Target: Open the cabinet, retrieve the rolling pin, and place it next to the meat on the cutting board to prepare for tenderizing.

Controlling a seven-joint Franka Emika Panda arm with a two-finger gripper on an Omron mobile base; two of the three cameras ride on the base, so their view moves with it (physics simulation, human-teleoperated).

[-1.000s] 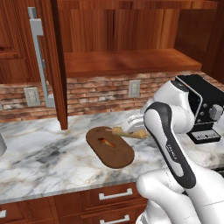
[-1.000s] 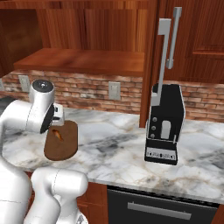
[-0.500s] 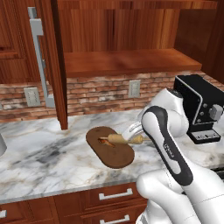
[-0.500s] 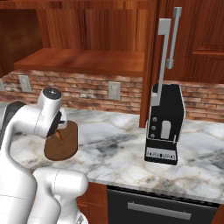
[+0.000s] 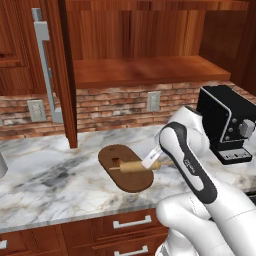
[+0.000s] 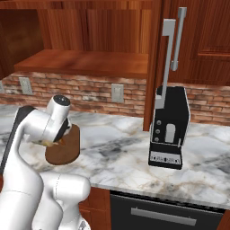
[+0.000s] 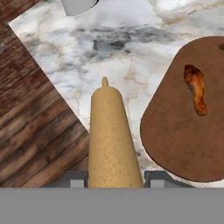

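Looking from the left base camera, you see the cabinet [image 5: 100, 40] standing open, its door [image 5: 60, 75] swung out with the grey bar handle [image 5: 47, 70] showing. On the marble worktop [image 5: 45, 185] lies the cutting board [image 5: 131, 176], and the rolling pin [image 5: 136, 166] hangs over it, clamped near its middle in the gripper [image 5: 150, 161]. The meat [image 5: 116, 161] sits on the board just behind the pin.

From the right base camera, your arm hides a small part of the cutting board [image 6: 67, 152]; a black coffee machine [image 6: 169, 127] stands well to the right.

In the hand camera, the gripper [image 7: 115, 178] is closed on the rolling pin [image 7: 111, 135], which points away beside the cutting board [image 7: 175, 131] carrying the meat [image 7: 195, 89].
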